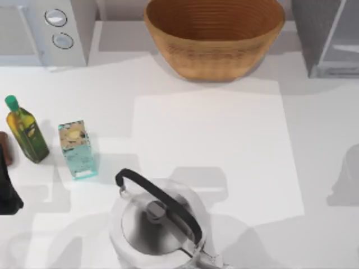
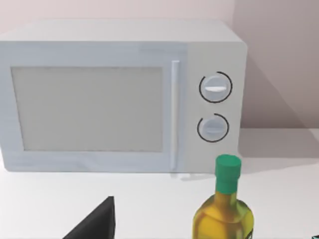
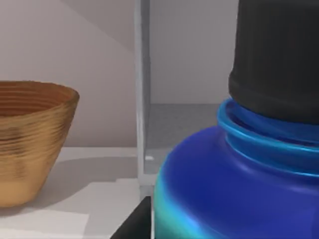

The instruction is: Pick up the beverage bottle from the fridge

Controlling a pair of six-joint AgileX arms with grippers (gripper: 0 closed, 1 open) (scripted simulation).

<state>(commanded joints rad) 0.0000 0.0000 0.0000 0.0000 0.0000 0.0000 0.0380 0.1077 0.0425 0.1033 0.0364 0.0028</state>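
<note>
Beverage bottle (image 3: pixel 239 194) close before open fridge (image 3: pixel 142 99), beside basket (image 3: pixel 30 139)

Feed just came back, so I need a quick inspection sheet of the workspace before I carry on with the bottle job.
Surface: white table, shadows across it.
Job's things: beverage bottle close up in the right wrist view, fridge at the top view's far right, its open compartment behind the bottle.
Clutter: oil bottle, teal carton, kettle, wooden basket, microwave.
Grippers: left gripper near the oil bottle; left arm at the left edge.
Cables: nothing seen.
Surroundings: plain wall.
</note>
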